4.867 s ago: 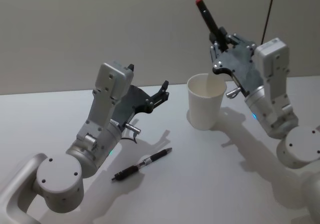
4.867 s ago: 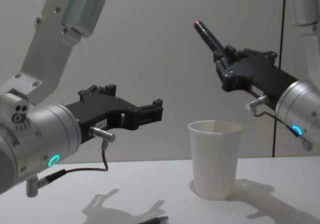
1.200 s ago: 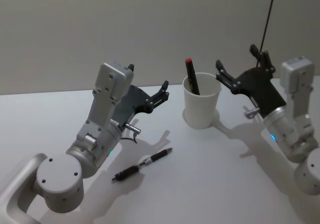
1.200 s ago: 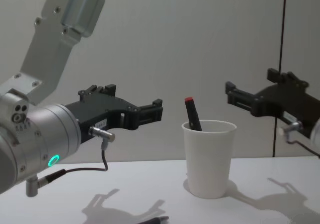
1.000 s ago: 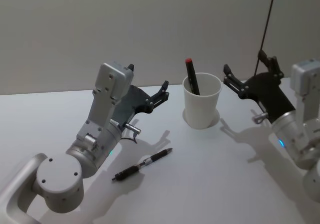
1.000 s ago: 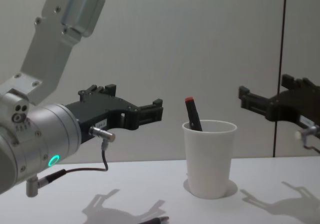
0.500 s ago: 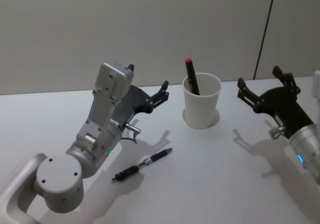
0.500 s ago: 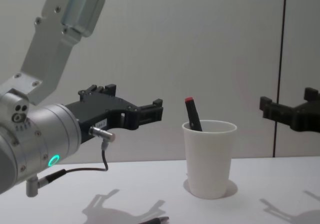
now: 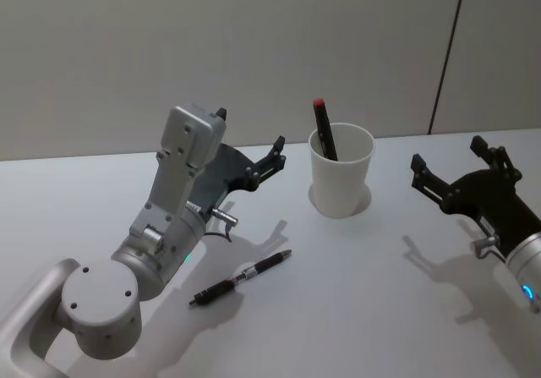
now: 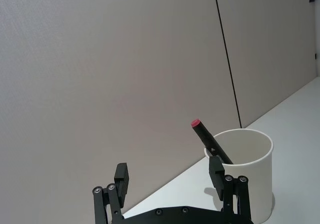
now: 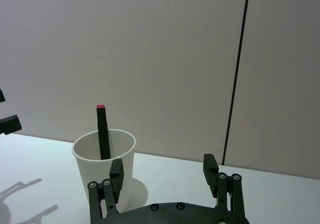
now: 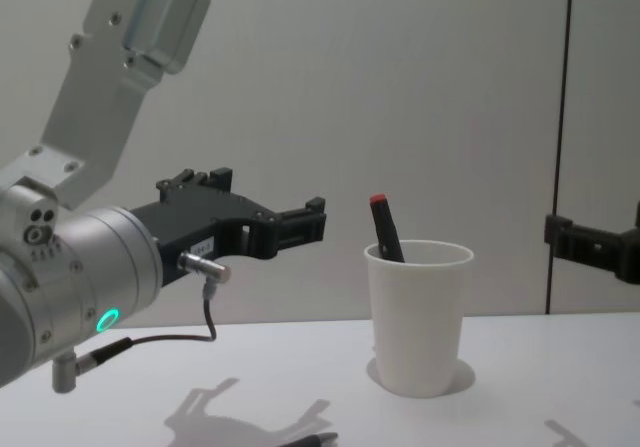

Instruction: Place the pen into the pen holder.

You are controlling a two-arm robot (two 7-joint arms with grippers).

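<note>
Soft dim light, probably overhead; shadows diffuse.

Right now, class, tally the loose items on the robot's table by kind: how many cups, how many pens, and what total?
White paper cups: 1, the pen holder.
Pens: 2, a red-capped pen leaning inside that holder and a black pen lying flat on the table.
Total: 3.

Beside cup: bare white table (image 9: 380, 293) on either side of the tapered white paper cup (image 9: 341, 188).
Cup mouth: red-capped black pen (image 9: 322, 128) leans inside; rest open.
</note>
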